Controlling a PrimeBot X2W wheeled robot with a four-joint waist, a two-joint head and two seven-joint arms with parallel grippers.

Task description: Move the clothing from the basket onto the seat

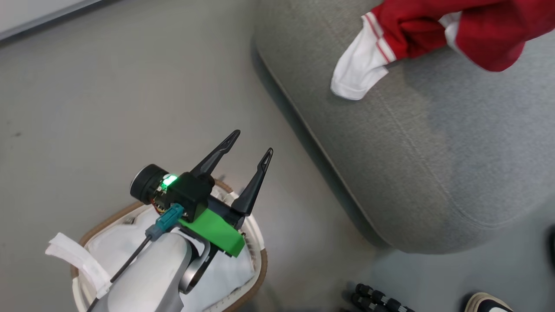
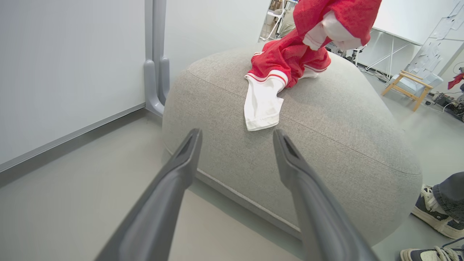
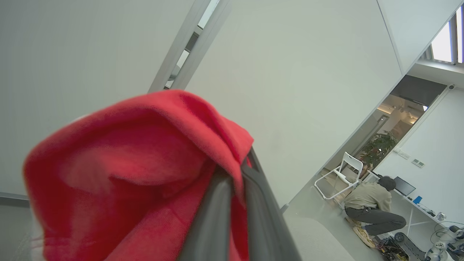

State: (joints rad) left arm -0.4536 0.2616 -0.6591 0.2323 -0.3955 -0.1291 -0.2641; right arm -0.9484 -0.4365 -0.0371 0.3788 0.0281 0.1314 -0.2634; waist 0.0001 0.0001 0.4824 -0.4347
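Red clothing (image 1: pixel 438 30) with white striped sleeves hangs down onto the grey seat (image 1: pixel 433 147) at the top right, one white sleeve lying flat on the cushion. In the left wrist view the clothing (image 2: pixel 286 58) is bunched on the seat (image 2: pixel 326 119), its upper part lifted. My right gripper (image 3: pixel 235 174) is shut on the red clothing (image 3: pixel 137 174), which drapes over its fingers. My left gripper (image 1: pixel 253 143) stands open and empty above the basket (image 1: pixel 256 277), whose white liner shows at the lower left.
A person's shoes (image 2: pixel 435 214) stand on the floor right of the seat, and a shoe tip (image 1: pixel 488 303) shows at the head view's bottom edge. A wall with a grey post (image 2: pixel 156 72) rises behind the seat. A person crouches far off (image 3: pixel 373 206).
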